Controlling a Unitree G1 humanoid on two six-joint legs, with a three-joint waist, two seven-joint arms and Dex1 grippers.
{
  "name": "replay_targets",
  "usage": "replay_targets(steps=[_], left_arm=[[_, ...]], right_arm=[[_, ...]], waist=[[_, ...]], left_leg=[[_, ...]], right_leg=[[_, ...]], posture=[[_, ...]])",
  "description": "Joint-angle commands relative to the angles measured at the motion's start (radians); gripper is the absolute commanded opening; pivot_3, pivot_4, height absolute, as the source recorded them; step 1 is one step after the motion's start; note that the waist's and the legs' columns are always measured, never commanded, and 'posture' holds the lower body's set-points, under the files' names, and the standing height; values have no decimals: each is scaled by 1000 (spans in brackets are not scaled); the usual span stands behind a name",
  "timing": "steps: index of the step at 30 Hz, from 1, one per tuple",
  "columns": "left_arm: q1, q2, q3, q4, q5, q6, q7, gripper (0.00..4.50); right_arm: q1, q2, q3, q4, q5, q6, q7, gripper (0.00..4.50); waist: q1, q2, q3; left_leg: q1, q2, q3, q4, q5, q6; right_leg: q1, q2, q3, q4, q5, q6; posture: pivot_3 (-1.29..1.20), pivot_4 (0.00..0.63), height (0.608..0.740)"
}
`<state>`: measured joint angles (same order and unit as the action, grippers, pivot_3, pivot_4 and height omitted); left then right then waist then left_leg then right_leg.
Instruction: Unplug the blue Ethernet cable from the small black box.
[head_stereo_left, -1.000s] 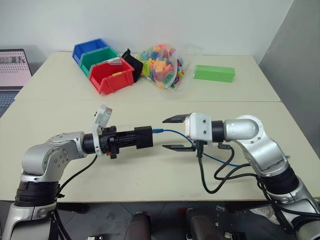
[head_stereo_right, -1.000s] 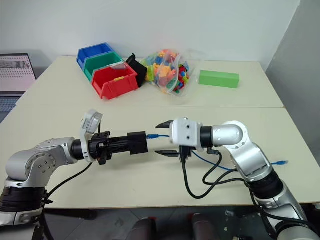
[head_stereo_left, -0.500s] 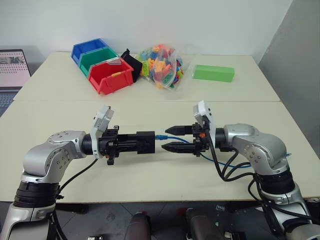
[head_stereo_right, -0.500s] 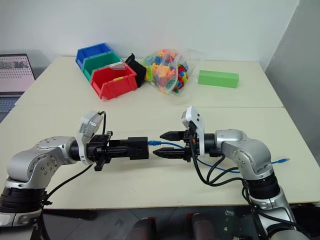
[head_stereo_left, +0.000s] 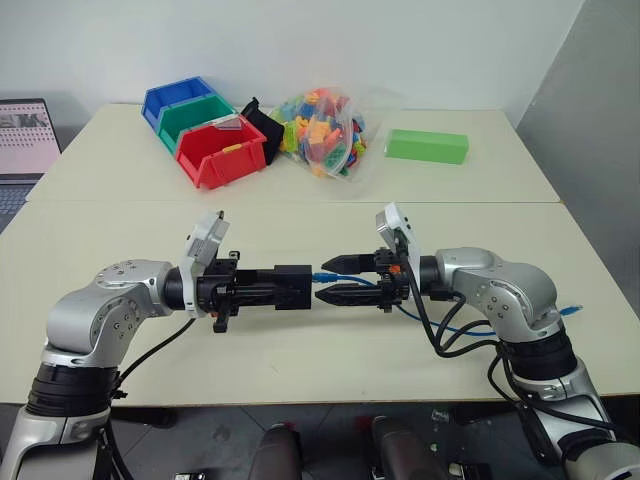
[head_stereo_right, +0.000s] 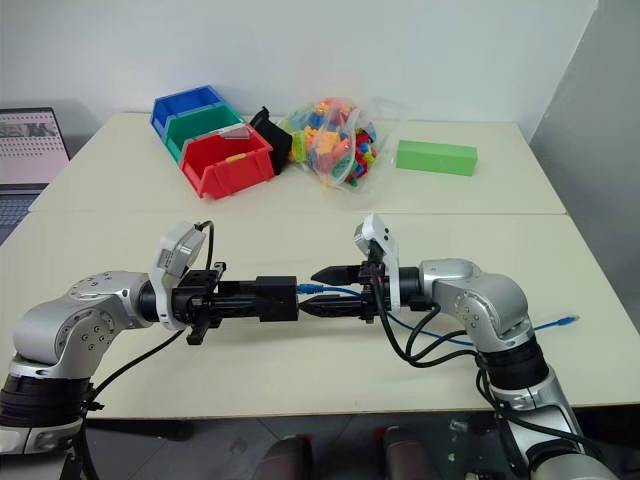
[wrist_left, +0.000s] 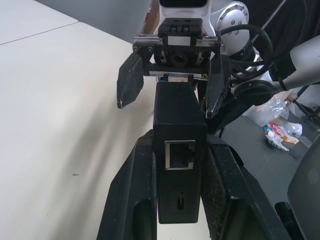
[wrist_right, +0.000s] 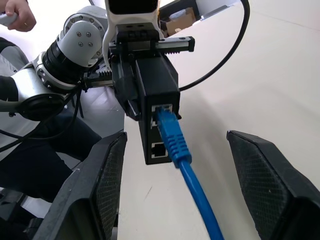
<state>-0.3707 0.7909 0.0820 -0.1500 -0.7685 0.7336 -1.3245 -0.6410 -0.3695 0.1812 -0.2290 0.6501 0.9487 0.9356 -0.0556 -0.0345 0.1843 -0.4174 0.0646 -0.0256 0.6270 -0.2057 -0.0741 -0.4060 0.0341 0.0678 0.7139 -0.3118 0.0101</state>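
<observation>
The small flat matte black box (head_stereo_left: 291, 285) is held clear above the cream table (head_stereo_left: 120, 330), pinched between the pressed-together black fingers of the left gripper (wrist_left: 180, 200), with its ported face turned toward the right gripper (head_stereo_left: 330, 279). The thin bright blue Ethernet cable (wrist_right: 192, 187) is seen plugged into the upper port of that face, a second port below it standing empty; from the plug the cord runs between the spread fingers of the right gripper, which are not closed on anything, and trails off across the table. The box is judged light and rigid, with smooth sides that could slip under a hard pull. The cord is judged soft and limp, so a hold on it alone would only stretch it; the stiffer ribbed blue boot (wrist_right: 170, 132) just behind the plug is judged the proper place to take hold. No brand, label or legible writing can be made out on box or cable
</observation>
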Motion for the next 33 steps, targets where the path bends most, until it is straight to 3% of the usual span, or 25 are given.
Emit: replay_targets(steps=[1, 3, 6, 13, 18, 26, 28, 33], left_arm=[[7, 20, 15, -33, -4, -15, -10, 785], [10, 22, 17, -33, -4, -16, -8, 785], [12, 23, 20, -33, -6, -17, -5, 785], [9, 18, 20, -28, -7, -18, 1, 785], [13, 24, 15, -32, -4, -20, -10, 785], [18, 27, 8, -32, -1, -25, -20, 785], [18, 25, 8, -31, -2, -24, -20, 785], [22, 17, 8, -25, -9, -14, -15, 785]], right_arm=[[-19, 11, -12, -11, 31, -2, 3, 3377], [-20, 10, -10, -11, 30, -3, 3, 3377], [-19, 4, 0, -14, 23, -7, 10, 2845], [-15, -8, 20, -23, 8, -21, 13, 1004], [-19, -7, 20, -25, 14, -18, 14, 10], [-16, -18, 15, -35, 48, 5, 37, 12], [-13, -17, 11, -35, 53, 4, 31, 716], [5, -17, -1, -51, 74, 13, 18, 1710]], waist=[[0, 0, 0], [0, 0, 0], [0, 0, 0], [0, 0, 0], [0, 0, 0], [0, 0, 0], [0, 0, 0], [0, 0, 0]], left_leg=[[0, 0, 0, 0, 0, 0], [0, 0, 0, 0, 0, 0], [0, 0, 0, 0, 0, 0], [0, 0, 0, 0, 0, 0], [0, 0, 0, 0, 0, 0], [0, 0, 0, 0, 0, 0], [0, 0, 0, 0, 0, 0], [0, 0, 0, 0, 0, 0]], right_leg=[[0, 0, 0, 0, 0, 0], [0, 0, 0, 0, 0, 0], [0, 0, 0, 0, 0, 0], [0, 0, 0, 0, 0, 0], [0, 0, 0, 0, 0, 0], [0, 0, 0, 0, 0, 0], [0, 0, 0, 0, 0, 0], [0, 0, 0, 0, 0, 0]], posture=[[0, 150, 740], [0, 150, 740], [0, 150, 740], [0, 150, 740], [0, 150, 740], [0, 150, 740], [0, 150, 740], [0, 150, 740]])
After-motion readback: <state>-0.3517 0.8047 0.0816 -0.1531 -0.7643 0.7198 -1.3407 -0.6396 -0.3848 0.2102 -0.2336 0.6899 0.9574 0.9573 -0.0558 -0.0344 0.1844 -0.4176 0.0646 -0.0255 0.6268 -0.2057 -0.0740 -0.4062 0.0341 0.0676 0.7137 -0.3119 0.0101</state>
